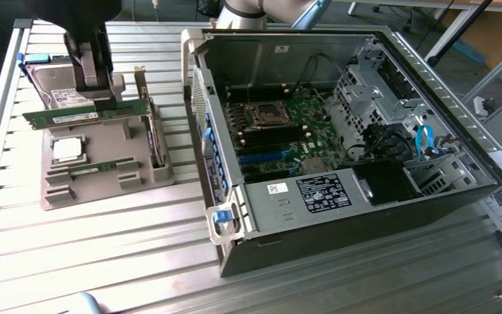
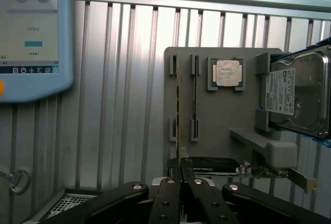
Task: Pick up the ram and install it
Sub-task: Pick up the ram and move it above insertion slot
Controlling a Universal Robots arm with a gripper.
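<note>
Gripper (image 2: pixel 180 165) clamps the ram (image 1: pixel 63 117); exterior view shows it above tray (image 1: pixel 107 154).

text: none legible — labels on computer case (image 1: pixel 323 193) | hard drive (image 2: pixel 289 92) | pendant screen (image 2: pixel 28 25) (all unreadable)

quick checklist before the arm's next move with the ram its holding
1. Grip: fingers shut on the ram: ok
2. Ram hangs clear above the grey tray: ok
3. Other ram stick lies in the tray, apart from the held one: ok
4. Computer case open on its side, motherboard exposed: ok
5. Memory slots free of sticks: ok
6. Slot latches open: cannot tell
</note>
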